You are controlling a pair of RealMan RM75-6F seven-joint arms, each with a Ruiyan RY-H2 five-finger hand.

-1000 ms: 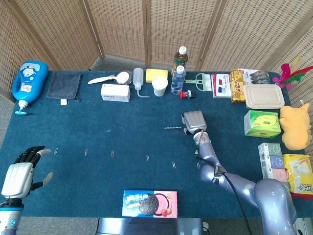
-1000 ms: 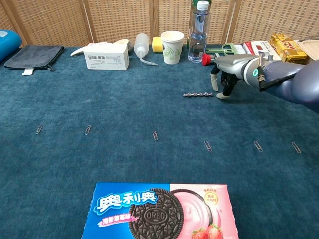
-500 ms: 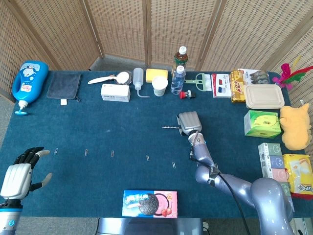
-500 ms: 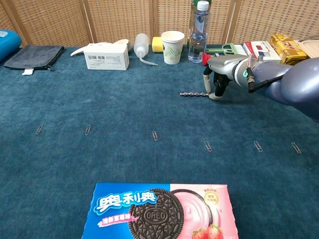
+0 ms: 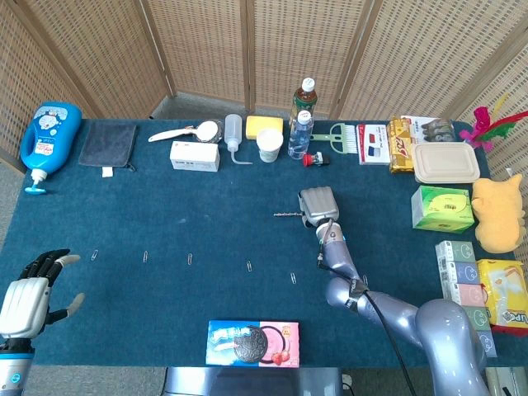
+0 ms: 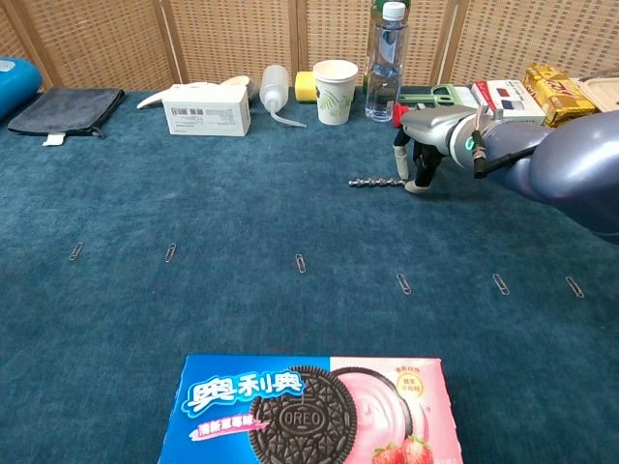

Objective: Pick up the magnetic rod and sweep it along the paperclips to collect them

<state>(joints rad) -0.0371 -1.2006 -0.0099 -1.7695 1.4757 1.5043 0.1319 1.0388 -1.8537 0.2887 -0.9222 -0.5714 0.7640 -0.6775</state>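
Right hand (image 6: 422, 155) reaches down onto the magnetic rod (image 6: 377, 181) on the table (image 6: 242, 193), grasp unclear; the row of paperclips (image 6: 301, 263) lies uncollected nearer

Glossy silver arms, black cabling

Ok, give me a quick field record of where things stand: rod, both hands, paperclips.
rod: thin beaded metal magnetic rod lying on the blue cloth table, right end at the right hand
right hand: silver right hand fingers down at the rod's end; grip not clearly confirmed
left hand: left hand at the near left corner, fingers apart, holding nothing
paperclips: small steel paperclips in a row nearer than the rod, uncollected
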